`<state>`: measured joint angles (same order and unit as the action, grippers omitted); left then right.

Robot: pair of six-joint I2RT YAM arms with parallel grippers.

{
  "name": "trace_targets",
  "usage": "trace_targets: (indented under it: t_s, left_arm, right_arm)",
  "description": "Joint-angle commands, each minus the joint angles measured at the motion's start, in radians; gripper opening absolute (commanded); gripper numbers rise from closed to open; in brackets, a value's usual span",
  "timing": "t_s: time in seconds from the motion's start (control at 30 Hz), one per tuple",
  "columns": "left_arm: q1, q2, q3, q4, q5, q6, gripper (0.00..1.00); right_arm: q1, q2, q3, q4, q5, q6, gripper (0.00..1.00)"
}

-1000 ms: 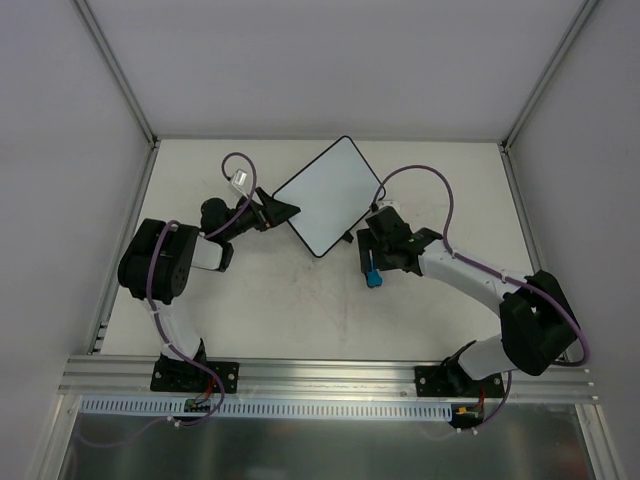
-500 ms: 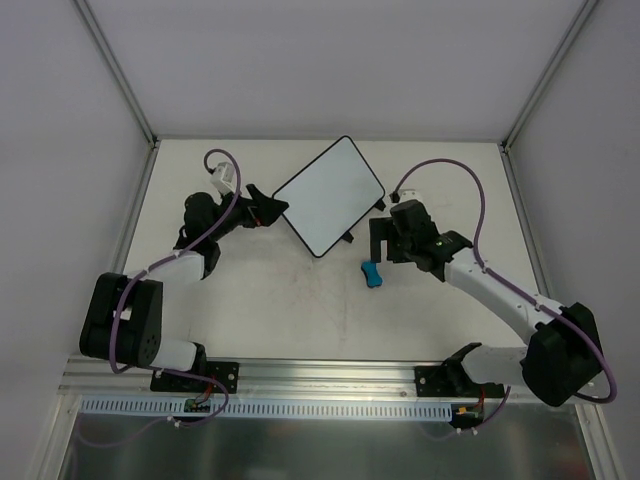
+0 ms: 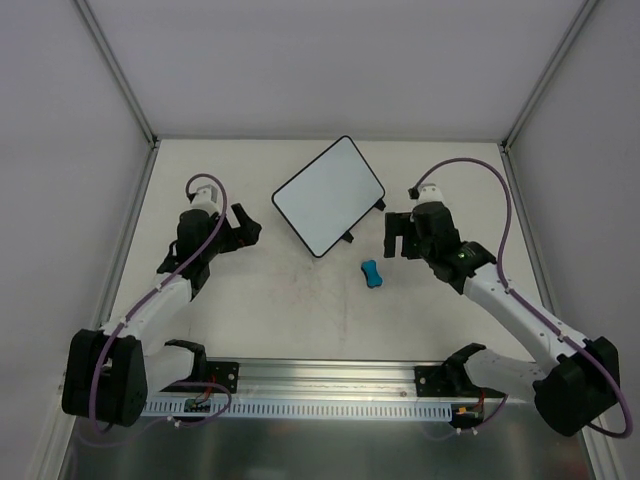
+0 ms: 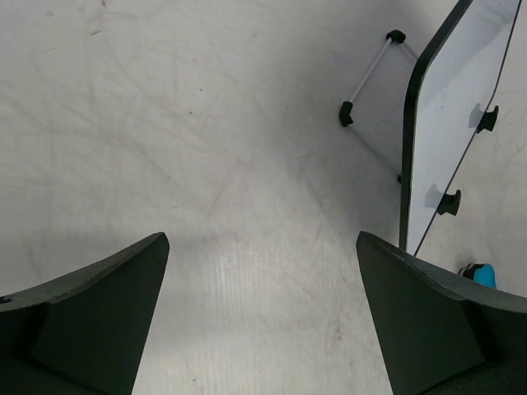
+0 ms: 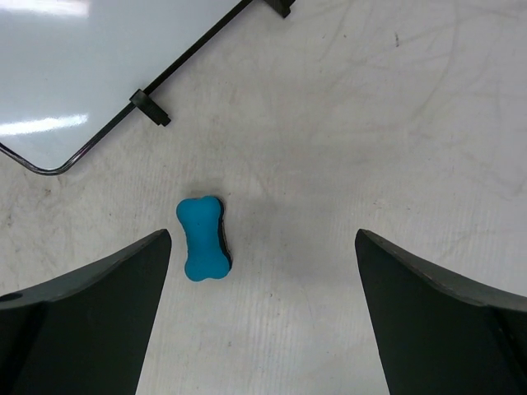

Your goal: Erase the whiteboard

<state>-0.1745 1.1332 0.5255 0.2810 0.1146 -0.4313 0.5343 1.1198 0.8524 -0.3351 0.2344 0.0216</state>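
**Both tools gape empty as whiteboard stands at far middle of worktop**

At the near edge, the two arms rise from an aluminium rail [image 3: 330, 372] and reach out over the pale, scuffed worktop [image 3: 290, 305]. Nearest of the loose items, a small blue bone-shaped eraser [image 3: 371, 273] lies flat on the worktop, a little right of centre and just off the near corner of the board, with neither arm touching it. Just beyond it and to its right hangs the right tool [image 3: 392, 236], its two fingers spread wide and gripping nothing. Its wrist camera shows the eraser on the surface below the gap, nearer one finger than the other and clear of both. Across on the left, the left tool [image 3: 247, 227] is likewise fully spread and empty, pointing toward the board with a clear stretch of worktop between them. Its wrist camera shows only bare surface between the fingers. Farthest back, the whiteboard [image 3: 328, 195] stands propped at a slant in the far middle of the worktop, turned on the diagonal between the two tools, its plain white face framed by a thin black rim. Small black feet [image 3: 349, 238] jut from its near right edge.
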Motion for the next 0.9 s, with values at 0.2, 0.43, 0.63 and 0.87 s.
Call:
trace_targets:
  t_s: [0.2,0.43,0.63,0.87]
  left_arm:
    - [0.009,-0.151,-0.035,-0.126,-0.053,0.043,0.99]
    - [0.009,-0.237,-0.079,-0.157,-0.049,0.062,0.99]
    - [0.007,-0.279,-0.107,-0.174,-0.05,0.063,0.99]
    - [0.004,-0.342,-0.177,-0.166,-0.108,0.062,0.99]
  right_arm:
    - [-0.003,-0.207,-0.225,0.214,0.152,-0.048,0.99]
    - [-0.003,-0.276,-0.374,0.398,0.146,-0.055,0.99]
    - [-0.003,-0.229,-0.365,0.416,0.132,-0.049,0.99]
    - [-0.003,-0.236,-0.368,0.426,0.123,-0.054,0.99]
